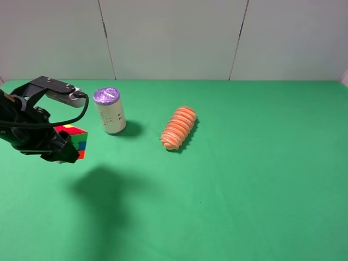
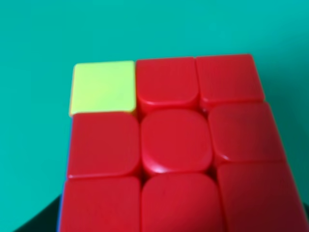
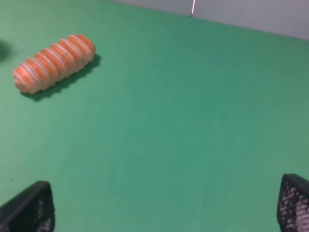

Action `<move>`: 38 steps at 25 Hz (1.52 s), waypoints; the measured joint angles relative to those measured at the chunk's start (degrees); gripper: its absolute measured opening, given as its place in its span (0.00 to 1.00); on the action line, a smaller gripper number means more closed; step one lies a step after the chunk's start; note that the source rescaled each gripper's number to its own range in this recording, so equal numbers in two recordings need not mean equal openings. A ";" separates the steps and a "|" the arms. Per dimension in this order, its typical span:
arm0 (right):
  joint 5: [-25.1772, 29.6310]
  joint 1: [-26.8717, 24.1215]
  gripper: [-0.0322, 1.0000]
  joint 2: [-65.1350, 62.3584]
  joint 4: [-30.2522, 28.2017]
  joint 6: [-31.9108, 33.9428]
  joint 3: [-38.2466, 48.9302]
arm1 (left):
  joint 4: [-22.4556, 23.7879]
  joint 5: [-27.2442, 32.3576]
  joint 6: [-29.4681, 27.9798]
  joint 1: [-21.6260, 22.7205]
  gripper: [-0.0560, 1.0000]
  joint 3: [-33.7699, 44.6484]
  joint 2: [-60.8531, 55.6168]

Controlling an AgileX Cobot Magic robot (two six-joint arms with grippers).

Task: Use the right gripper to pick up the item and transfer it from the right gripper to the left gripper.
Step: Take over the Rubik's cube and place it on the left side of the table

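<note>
The item, a small puzzle cube (image 1: 76,136), sits between the fingers of my left gripper (image 1: 66,149) at the far left, held above the green table with a shadow under it. In the left wrist view the cube (image 2: 174,145) fills the frame, showing a red face with one yellow corner square. The left fingers are mostly hidden behind it. My right gripper (image 3: 161,209) is open and empty. Only its two black fingertips (image 3: 29,210) show, far apart over bare green table. The right arm is out of the exterior view.
A purple-lidded white can (image 1: 109,110) stands just right of the left arm. A ribbed orange roll (image 1: 178,128) lies near the table's middle and also shows in the right wrist view (image 3: 53,63). A grey wall runs behind the green table (image 1: 261,179).
</note>
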 joint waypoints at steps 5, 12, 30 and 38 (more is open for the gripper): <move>0.00 0.00 1.00 0.00 0.00 0.00 0.00 | 10.87 -3.65 -11.20 0.00 0.05 0.00 0.00; 0.00 0.00 1.00 0.00 0.00 0.00 0.00 | 14.22 -7.22 -14.91 2.03 0.05 0.11 0.00; 0.00 0.00 1.00 0.00 0.00 -0.04 0.00 | 14.22 -20.41 -17.33 8.91 0.05 10.17 -0.17; 0.00 0.00 1.00 0.00 0.00 -0.04 0.00 | 14.22 -21.20 -17.50 8.91 0.05 10.21 -0.17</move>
